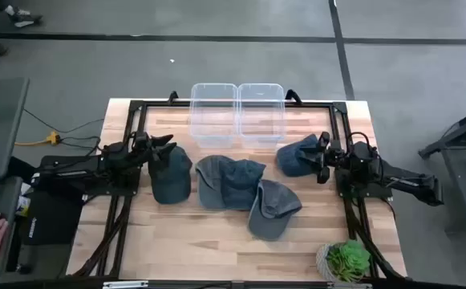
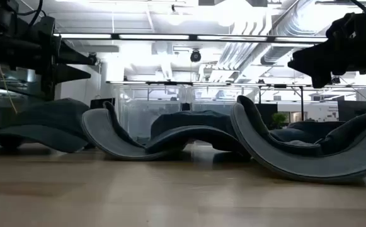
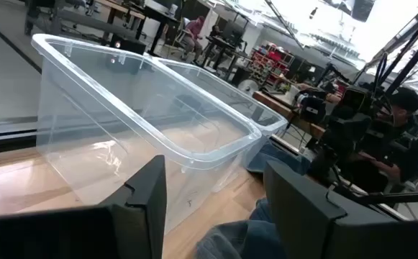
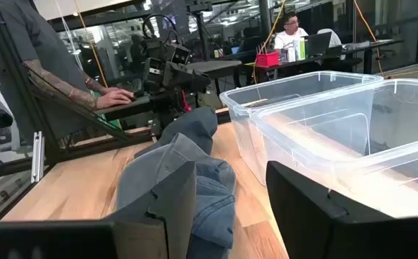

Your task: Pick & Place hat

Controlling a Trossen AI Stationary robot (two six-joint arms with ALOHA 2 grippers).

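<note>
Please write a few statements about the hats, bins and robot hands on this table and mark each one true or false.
1. Two clear plastic bins stand side by side at the far edge of the table. True.
2. A hat already lies inside one of the bins. False: both bins look empty; all the hats lie on the wooden table.
3. Five blue and grey hats are on the table. True: one by the left hand, three overlapping in the middle, one by the right hand.
4. A potted plant stands at the near right corner. True.
5. The left hand is shut tight. False: in the left wrist view its fingers stand apart, nothing between them.
</note>
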